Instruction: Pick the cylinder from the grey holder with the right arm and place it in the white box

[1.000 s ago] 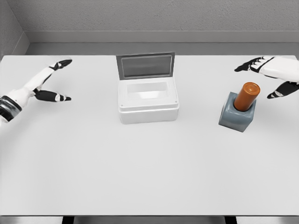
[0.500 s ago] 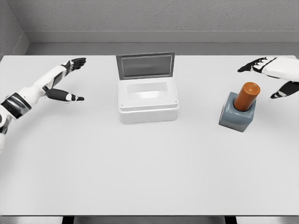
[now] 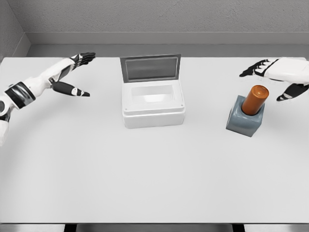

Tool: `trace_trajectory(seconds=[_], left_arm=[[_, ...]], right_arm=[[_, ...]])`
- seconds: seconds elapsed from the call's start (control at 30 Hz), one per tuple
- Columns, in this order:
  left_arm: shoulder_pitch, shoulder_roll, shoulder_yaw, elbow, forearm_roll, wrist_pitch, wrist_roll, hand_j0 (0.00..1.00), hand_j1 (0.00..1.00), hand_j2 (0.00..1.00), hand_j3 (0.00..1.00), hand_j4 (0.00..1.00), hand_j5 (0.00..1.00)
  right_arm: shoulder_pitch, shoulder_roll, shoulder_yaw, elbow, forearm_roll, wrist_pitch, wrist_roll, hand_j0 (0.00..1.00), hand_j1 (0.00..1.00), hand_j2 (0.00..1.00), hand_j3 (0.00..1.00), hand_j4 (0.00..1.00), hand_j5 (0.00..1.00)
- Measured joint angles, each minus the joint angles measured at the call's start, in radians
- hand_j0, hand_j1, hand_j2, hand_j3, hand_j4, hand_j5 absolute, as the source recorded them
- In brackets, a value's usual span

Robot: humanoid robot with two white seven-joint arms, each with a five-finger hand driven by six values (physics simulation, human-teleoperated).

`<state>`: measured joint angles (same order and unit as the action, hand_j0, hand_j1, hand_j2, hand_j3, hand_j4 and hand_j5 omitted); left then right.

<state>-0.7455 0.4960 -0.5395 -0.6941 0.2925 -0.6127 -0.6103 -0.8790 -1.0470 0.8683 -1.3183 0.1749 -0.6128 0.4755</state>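
Orange cylinder [image 3: 254, 99] stands tilted in the grey block holder [image 3: 245, 121]; the right robot hand [image 3: 275, 77], fingers spread wide, hovers beside it, so the approach is in hand. Next: closing around it.

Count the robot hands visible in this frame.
2. The left robot hand hangs open over the table's left side, beside the box. The right robot hand hovers open just behind the cylinder. None hidden.

Both arms white, smooth shells. Left arm [image 3: 29, 87] has a dark band w/ grey rings near the forearm, maybe a joint. Left hand [image 3: 72, 72] and right hand [image 3: 277, 77]: white palms, black finger segments w/ pale knuckle patches.
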Motion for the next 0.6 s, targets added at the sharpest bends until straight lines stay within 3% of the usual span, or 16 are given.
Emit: trace_trajectory(seconds=[0.37, 0.6], left_arm=[[-0.015, -0.035, 0.008, -0.002, -0.069, 0.0, -0.001, 1.0, 1.0, 1.0, 1.0, 1.0, 1.0], [-0.026, -0.047, 0.008, -0.001, -0.072, 0.0, -0.001, 1.0, 1.0, 1.0, 1.0, 1.0, 1.0]], right_arm=[[-0.087, -0.055, 0.096, -0.058, 0.002, 0.0, 0.026, 1.0, 1.0, 1.0, 1.0, 1.0, 1.0], [-0.133, -0.044, 0.163, -0.071, 0.001, 0.0, 0.027, 1.0, 1.0, 1.0, 1.0, 1.0, 1.0]])
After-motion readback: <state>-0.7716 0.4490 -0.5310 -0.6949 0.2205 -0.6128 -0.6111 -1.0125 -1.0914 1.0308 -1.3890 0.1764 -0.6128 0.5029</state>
